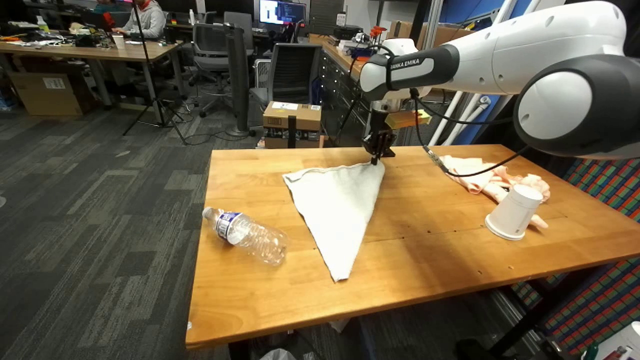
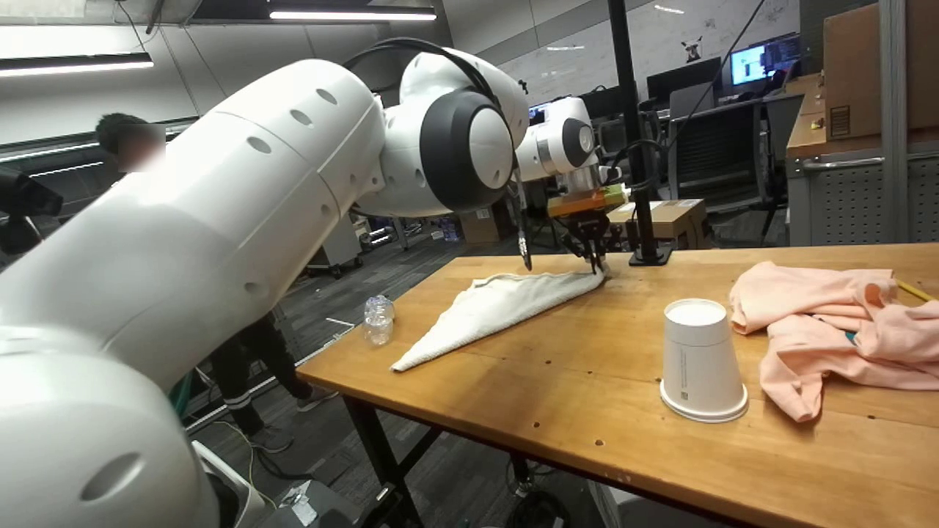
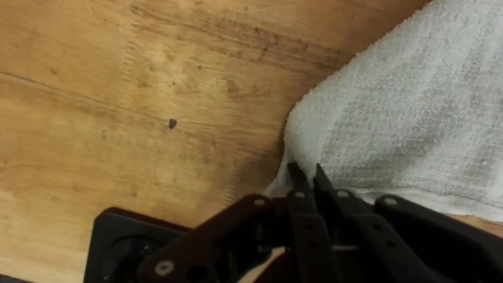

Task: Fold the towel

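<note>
While the towel (image 1: 339,212) lies on the tabletop (image 1: 260,300), narrow tip toward six o'clock in an exterior view, a clear bottle (image 1: 255,240) rests on its side near nine and an upside-down cup (image 1: 515,212) stands at three. The pincer (image 1: 374,161) pinches the towel's far corner at one o'clock; beyond, at eleven, sits a cardboard box (image 1: 294,117).

A white towel (image 1: 336,210) lies folded into a long triangle on a wooden tabletop (image 1: 430,265), its narrow tip (image 1: 341,270) pointing toward the near edge in an exterior view and its short side toward the far edge. One corner of that short side is pinched in the end effector (image 3: 306,169), where it bunches slightly. The wrist view shows a rough, nubby weave with soft creases.
</note>
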